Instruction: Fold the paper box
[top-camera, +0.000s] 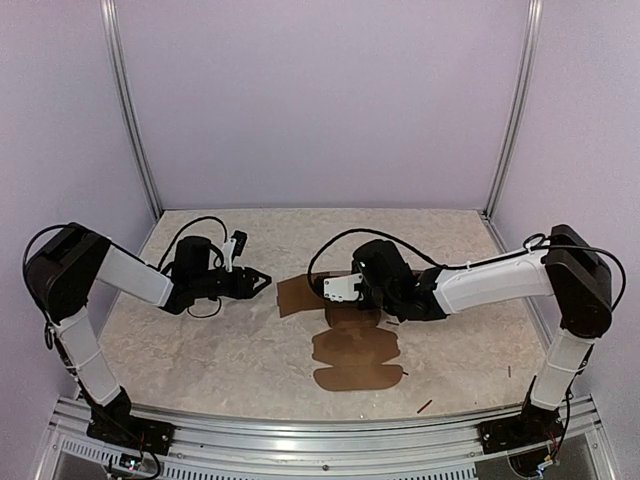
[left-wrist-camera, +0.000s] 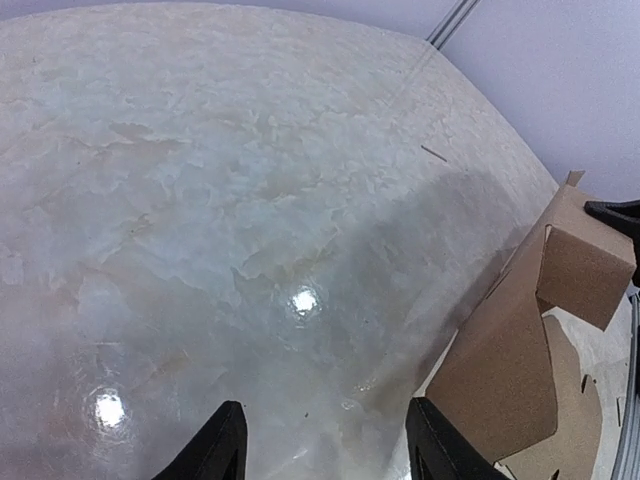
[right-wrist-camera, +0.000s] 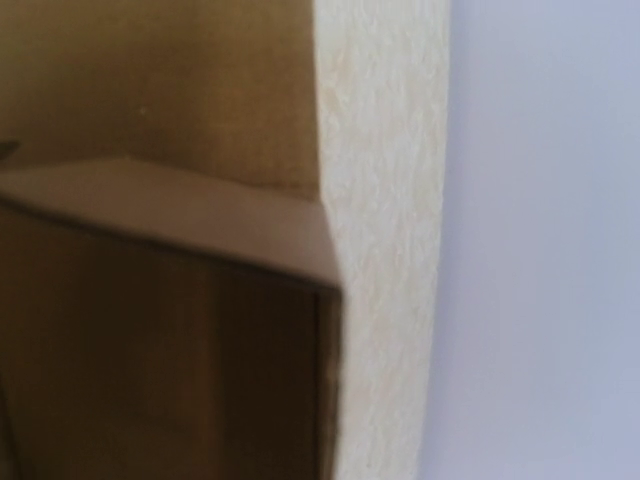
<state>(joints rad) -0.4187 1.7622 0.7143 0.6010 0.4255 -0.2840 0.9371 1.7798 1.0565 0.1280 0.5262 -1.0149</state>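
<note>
The paper box (top-camera: 355, 355) is a brown die-cut cardboard sheet lying mostly flat at the table's middle, with its far panel lifted toward the left. That raised panel (left-wrist-camera: 510, 360) stands at the right of the left wrist view, its top flap folded over. My right gripper (top-camera: 320, 288) sits at this raised part. One black fingertip (left-wrist-camera: 615, 213) touches the flap's top, and the jaws are shut on the cardboard. Blurred cardboard (right-wrist-camera: 150, 130) fills the left half of the right wrist view and hides the fingers. My left gripper (top-camera: 262, 283) (left-wrist-camera: 325, 410) is open and empty, just left of the panel.
Thin dark sticks lie on the pale marbled table, one near the front (top-camera: 424, 406), one at the right (top-camera: 508, 371) and one far off in the left wrist view (left-wrist-camera: 433, 152). Metal posts (top-camera: 130, 110) and lilac walls close the back and sides.
</note>
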